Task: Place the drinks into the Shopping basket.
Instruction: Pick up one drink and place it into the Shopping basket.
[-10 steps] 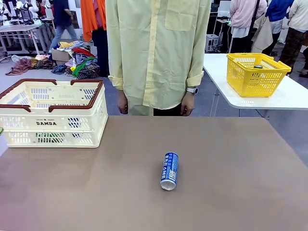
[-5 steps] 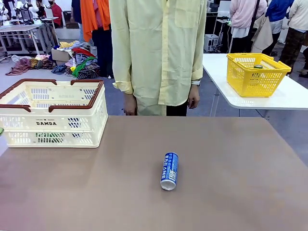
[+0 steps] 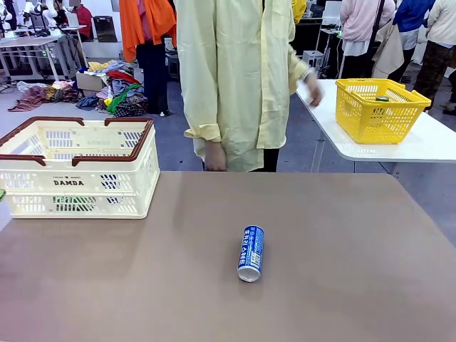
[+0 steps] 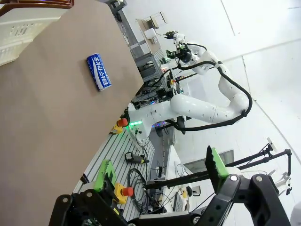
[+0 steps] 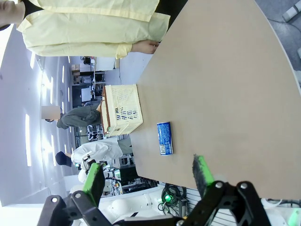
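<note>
Reading left to right: the Shopping basket [image 3: 71, 167] stood at the left of the table [image 3: 356, 249], a green drink discernible inside; the blue can [image 3: 251, 253] lay on its side mid-table, well apart from it. A small green item [image 3: 382, 98], possibly another drink, sat in the yellow basket [image 3: 377, 121] on the side table [image 3: 427, 146]. The left gripper [image 4: 160, 168] and right gripper [image 5: 148, 176] both gaped wide, holding nothing; task judged already under way.

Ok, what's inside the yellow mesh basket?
The green can shows its top near the far rim of the yellow mesh basket; its body and the basket floor are hidden by the mesh.
</note>
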